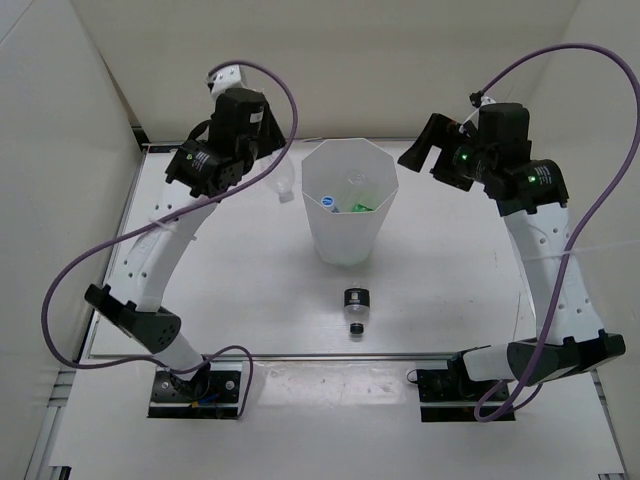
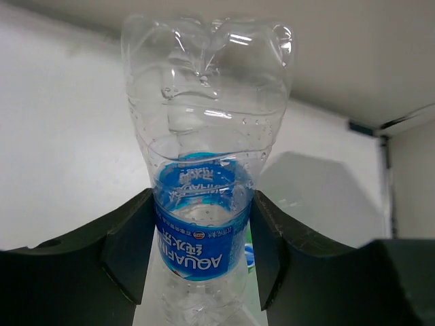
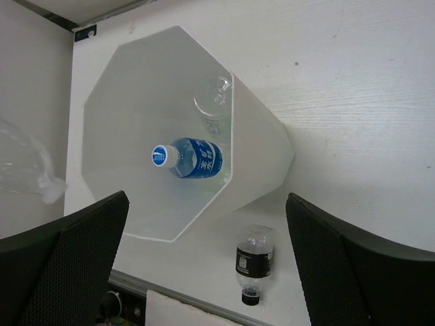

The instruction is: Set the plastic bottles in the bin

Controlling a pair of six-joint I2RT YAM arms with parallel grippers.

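Your left claw (image 2: 202, 252) is clamped on a clear blue-labelled plastic bottle (image 2: 204, 122) at nine o'clock of the tall white faceted bin (image 1: 345, 238); your right claw (image 3: 207, 238) gapes wide, empty.

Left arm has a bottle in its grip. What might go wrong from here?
1. The left gripper pinches the clear blue-label bottle at its label only, with most of it sticking out; it may pivot or slip.
2. The bottle hangs beside the bin, not over it; an early release would likely miss.

bin (image 1: 345, 243) mouth: open from above | front of bin: black-label bottle (image 1: 356, 308) lying on table (image 1: 450, 290)
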